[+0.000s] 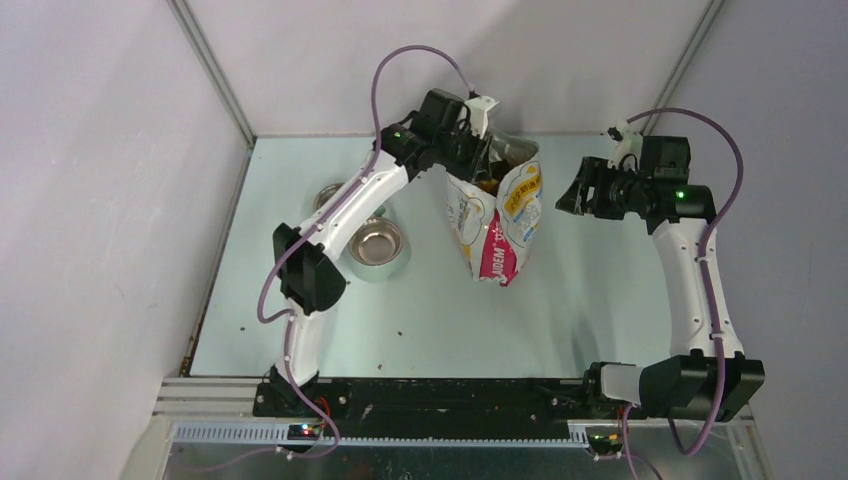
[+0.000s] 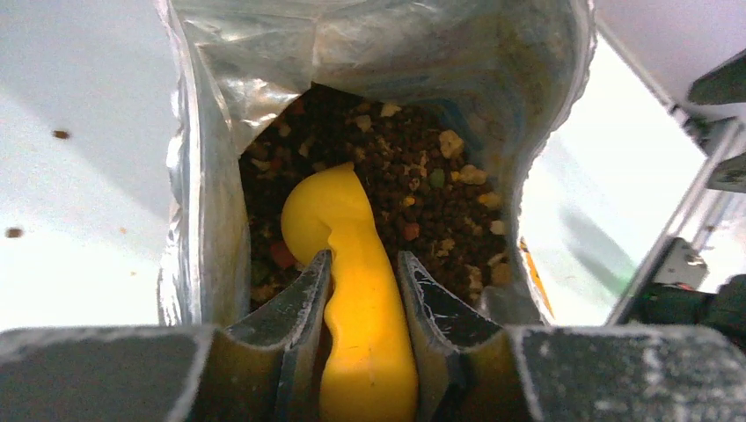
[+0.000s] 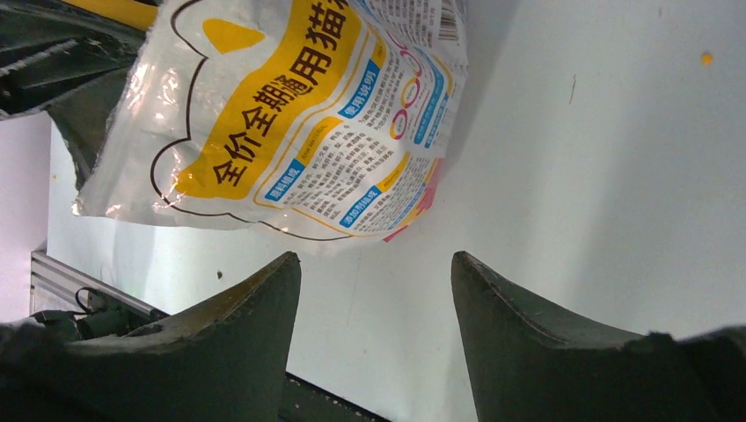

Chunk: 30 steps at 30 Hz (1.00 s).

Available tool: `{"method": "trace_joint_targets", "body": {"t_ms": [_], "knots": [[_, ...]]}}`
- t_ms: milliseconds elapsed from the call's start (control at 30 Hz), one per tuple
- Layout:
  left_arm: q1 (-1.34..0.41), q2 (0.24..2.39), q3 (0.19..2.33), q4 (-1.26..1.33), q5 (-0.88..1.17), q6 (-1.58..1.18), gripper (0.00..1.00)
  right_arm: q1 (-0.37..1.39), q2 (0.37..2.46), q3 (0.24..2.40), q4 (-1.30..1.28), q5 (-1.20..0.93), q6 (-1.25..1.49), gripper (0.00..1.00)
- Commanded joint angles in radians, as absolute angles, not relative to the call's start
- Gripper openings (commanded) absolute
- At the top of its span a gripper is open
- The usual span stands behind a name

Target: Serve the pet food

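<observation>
Left gripper [image 2: 362, 257] fingers grip the yellow plastic scoop [image 2: 330, 207] in brown kibble [image 2: 413, 176] inside the foil bag [image 2: 198, 176]; right gripper [image 3: 376, 264] fingers stand open.

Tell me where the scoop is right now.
In the left wrist view, the scoop is clamped in the left tool, its head on the pet food inside the open bag.

Left arm [image 1: 345, 205] and right arm [image 1: 690, 270]: white shells, black joints, black bases [image 1: 300, 392] at 6 o'clock, each with 1 looping purple cable [image 1: 400, 60]. Dark grey wedge fingers [image 2: 303, 294], scuffed, dusty.
</observation>
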<state>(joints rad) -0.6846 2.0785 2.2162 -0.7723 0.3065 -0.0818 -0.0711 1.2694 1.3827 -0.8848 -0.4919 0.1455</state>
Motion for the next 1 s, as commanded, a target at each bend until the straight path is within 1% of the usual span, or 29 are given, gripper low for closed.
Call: {"method": "trace_joint_targets", "body": {"t_ms": [0,200,400,767,967], "knots": [[-0.681,2.01,2.238,-0.813,0.569,-0.231,0.0,-0.08,1.275,1.424,-0.919,-0.476,0.134,0.66],[-0.601,2.011,2.229,-0.736,0.657,-0.35,0.0,-0.091,1.318,1.478,-0.964,-0.464,0.118,0.66],[-0.522,1.994,2.192,-0.61,0.775,-0.535,0.0,-0.115,1.353,1.543,-1.075,-0.563,0.005,0.67],[-0.397,1.936,2.095,-0.508,0.765,-0.702,0.0,-0.115,1.368,1.586,-1.1,-0.556,0.008,0.67],[-0.336,1.903,1.97,-0.386,0.83,-0.853,0.0,-0.115,1.37,1.588,-1.109,-0.557,-0.021,0.67]]}}
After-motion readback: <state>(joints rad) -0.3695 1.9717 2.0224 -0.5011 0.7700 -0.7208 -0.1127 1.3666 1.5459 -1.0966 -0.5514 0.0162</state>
